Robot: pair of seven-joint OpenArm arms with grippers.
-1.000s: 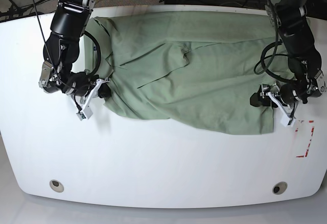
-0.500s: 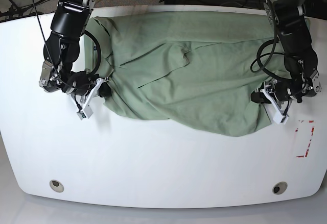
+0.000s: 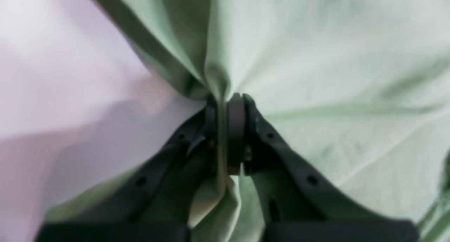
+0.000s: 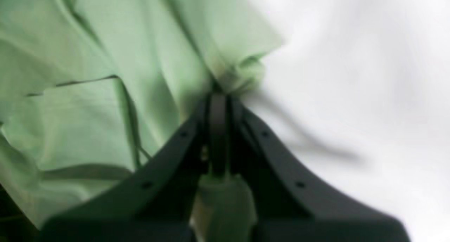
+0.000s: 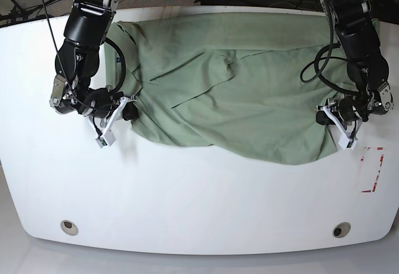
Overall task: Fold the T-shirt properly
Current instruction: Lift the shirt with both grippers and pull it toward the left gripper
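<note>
Now both grippers, left gripper (image 5: pixel 325 115), right gripper (image 5: pixel 128 110), pinching T-shirt (image 5: pixel 237 80) edges, bare table (image 5: pixel 199 205) in front.

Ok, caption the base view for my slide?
Both tools, left tool and right tool, pinch the T-shirt on the white table.

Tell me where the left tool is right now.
In the base view the left tool is at the right side, pinching the T-shirt's edge, just up-left of the red-marked paper.
</note>
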